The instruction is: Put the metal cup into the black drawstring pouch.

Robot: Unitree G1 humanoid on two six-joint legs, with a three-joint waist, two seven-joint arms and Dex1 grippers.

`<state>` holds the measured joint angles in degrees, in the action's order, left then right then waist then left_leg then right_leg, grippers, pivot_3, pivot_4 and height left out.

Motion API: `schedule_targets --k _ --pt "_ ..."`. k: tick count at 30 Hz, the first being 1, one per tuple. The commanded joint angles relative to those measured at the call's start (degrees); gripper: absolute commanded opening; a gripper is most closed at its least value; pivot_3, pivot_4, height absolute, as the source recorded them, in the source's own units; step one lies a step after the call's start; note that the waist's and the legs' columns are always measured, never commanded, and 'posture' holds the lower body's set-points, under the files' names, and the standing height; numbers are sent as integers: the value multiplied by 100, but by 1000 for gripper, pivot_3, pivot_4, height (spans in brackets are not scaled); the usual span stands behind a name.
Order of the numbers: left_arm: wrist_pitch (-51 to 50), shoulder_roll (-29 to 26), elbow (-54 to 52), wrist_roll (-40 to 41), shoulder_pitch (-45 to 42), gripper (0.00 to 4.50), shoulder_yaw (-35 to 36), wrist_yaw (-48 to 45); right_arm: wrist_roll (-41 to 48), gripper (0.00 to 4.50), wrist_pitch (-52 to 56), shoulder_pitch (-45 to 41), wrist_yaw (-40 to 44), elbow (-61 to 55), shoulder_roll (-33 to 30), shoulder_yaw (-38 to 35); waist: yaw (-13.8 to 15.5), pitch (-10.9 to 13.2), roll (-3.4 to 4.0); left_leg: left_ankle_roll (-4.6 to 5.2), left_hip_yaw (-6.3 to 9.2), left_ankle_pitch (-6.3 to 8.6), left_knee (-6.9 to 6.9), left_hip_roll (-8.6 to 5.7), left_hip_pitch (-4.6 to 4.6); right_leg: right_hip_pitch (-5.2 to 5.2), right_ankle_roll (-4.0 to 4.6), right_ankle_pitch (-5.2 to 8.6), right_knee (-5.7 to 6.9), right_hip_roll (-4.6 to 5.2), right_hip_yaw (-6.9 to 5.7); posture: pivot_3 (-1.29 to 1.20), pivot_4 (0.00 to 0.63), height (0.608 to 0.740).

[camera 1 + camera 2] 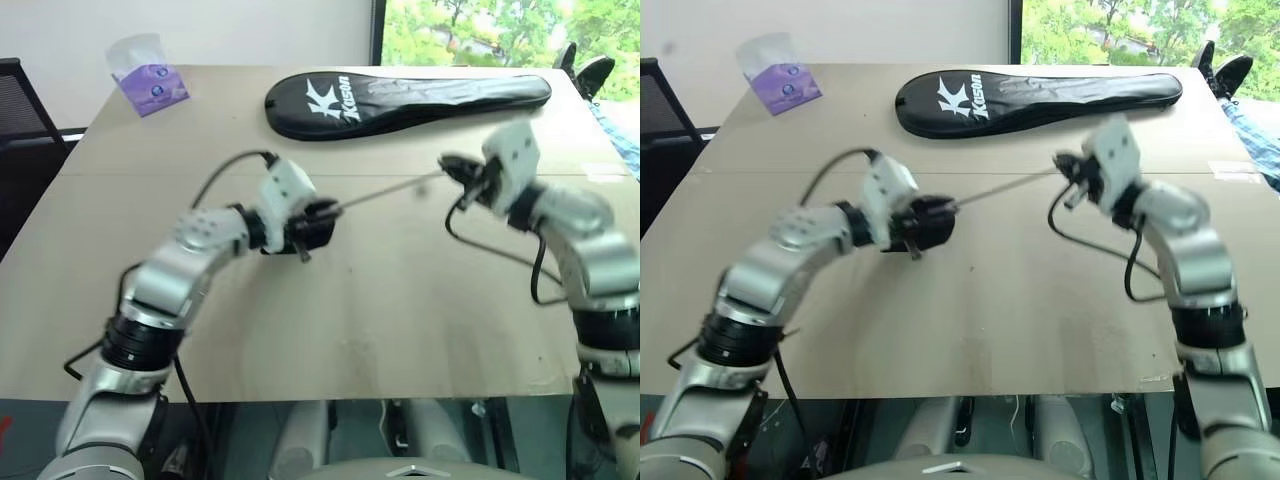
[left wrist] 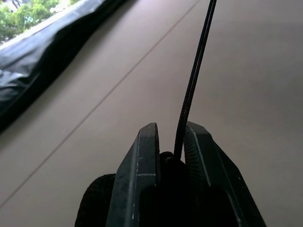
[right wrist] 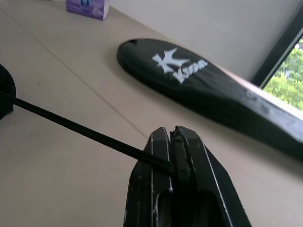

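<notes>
While the black drawstring pouch [image 1: 925, 222] is held above the bench [image 1: 970, 330] by the left gripper [image 1: 936, 218], clamped on its gathered mouth, its cord [image 1: 1005, 187] is drawn taut to the right gripper [image 3: 173, 156], closed on the cord's end; a black racket cover [image 1: 400, 100] lies well behind; the metal cup cannot be made out.

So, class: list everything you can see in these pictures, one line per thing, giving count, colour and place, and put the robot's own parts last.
Table: one, light brown, under everything.
Racket cover: one, black with white lettering, far side of the table.
Tissue pack: one, purple and clear, far left corner.
Black drawstring pouch: one, black, gripped mid-table.
Cord: one, thin, black, taut between the two grippers.
Shoes: black, at the far right edge.
Left gripper: one, black, shut on the pouch.
Right gripper: one, black, shut on the cord.
</notes>
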<state>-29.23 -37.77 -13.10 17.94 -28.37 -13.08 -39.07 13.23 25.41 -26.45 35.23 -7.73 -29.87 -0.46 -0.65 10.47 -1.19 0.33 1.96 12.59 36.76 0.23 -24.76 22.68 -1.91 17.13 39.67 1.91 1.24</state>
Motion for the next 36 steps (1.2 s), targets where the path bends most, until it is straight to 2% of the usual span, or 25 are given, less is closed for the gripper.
schedule_targets --k 1,3,4,6,7,10,12,15,16,18,19,23,24,26,29,36 --pt "260 128 185 -529 225 188 -97 232 -252 0 -487 515 -283 -82 -87 -310 -28 2 3 0 -6 0 1 0 3 4 0 0 9 -3 1 0 150 740" --pt "191 272 75 -296 348 188 82 165 -207 0 -440 850 -181 -277 -156 -332 -58 0 7 1 -15 0 8 4 7 6 0 0 17 -5 1 0 150 740" --pt "93 324 -39 -58 415 1204 249 97 -115 0 -341 986 -104 -434 -220 -386 -59 -1 9 6 -18 3 12 6 15 4 0 0 22 -7 3 0 150 740" --pt "-66 442 -370 483 577 1931 650 -8 114 0 -239 1254 101 -749 -346 -484 -57 -1 10 7 -17 4 19 10 16 3 0 0 27 -8 3 0 150 740" --pt "-265 533 -561 849 651 2541 913 19 208 611 -189 1399 177 -897 -407 -520 -54 -1 10 7 -13 4 25 10 14 0 0 0 28 -8 1 0 150 740" --pt "-876 605 -1033 1621 994 3934 1610 164 356 1822 -66 1889 307 -1312 -573 -638 -26 -2 9 8 -4 5 41 12 11 -12 -1 0 26 -4 -2 0 150 740" --pt "-1066 547 -1305 1883 1288 3985 1934 222 435 2667 -21 2204 340 -1564 -635 -744 -23 -3 10 8 -1 5 44 12 9 -15 -2 0 23 1 2 0 150 740" --pt "-1180 759 -1585 2340 1822 3985 2644 601 776 4058 -47 2825 409 -2065 -576 -992 -9 -4 12 7 2 5 44 11 10 -18 -2 0 22 1 3 0 150 740" --pt "-1089 810 -1649 2361 2025 3985 2781 643 879 4364 -68 3008 435 -2218 -555 -1047 -9 -5 10 8 3 6 44 11 12 -21 -2 0 22 6 3 0 150 740" --pt "-634 823 -1689 2187 2659 3985 3117 478 1095 4364 -96 3365 386 -2593 -405 -1078 -24 -6 12 8 6 6 45 12 19 -29 -2 0 21 5 2 0 150 740" --pt "-608 808 -1660 2366 2951 3985 3368 337 1151 4364 -119 3520 327 -2746 -314 -1074 -42 -7 13 8 2 6 44 12 26 -32 -1 0 21 5 7 0 150 740" --pt "-181 770 -1506 2401 3611 3985 3998 126 1024 4364 -629 3993 208 -2808 -2 -1165 3 -11 7 8 3 8 29 15 106 -109 3 6 9 4 4 0 150 740" --pt "-87 768 -1467 2432 3727 4498 4116 23 1003 4500 -724 4118 237 -2787 22 -1173 31 -15 3 8 4 8 30 15 107 -112 4 6 7 4 4 0 150 740" --pt "125 757 -1450 2296 3987 4498 4215 -98 905 4500 -953 4357 304 -2745 10 -1173 50 -16 2 9 4 8 35 14 106 -113 5 7 6 7 4 0 150 740" --pt "438 839 -1450 1721 4232 4498 4184 229 757 4500 -1223 4609 221 -2639 40 -1355 44 -24 0 9 1 8 38 13 104 -113 5 7 4 9 6 0 150 740" --pt "586 943 -1553 1722 4706 4498 4020 203 546 4500 -1820 4748 397 -1962 -100 -1617 27 -27 -2 9 0 9 29 15 105 -109 6 7 4 8 8 0 150 740"
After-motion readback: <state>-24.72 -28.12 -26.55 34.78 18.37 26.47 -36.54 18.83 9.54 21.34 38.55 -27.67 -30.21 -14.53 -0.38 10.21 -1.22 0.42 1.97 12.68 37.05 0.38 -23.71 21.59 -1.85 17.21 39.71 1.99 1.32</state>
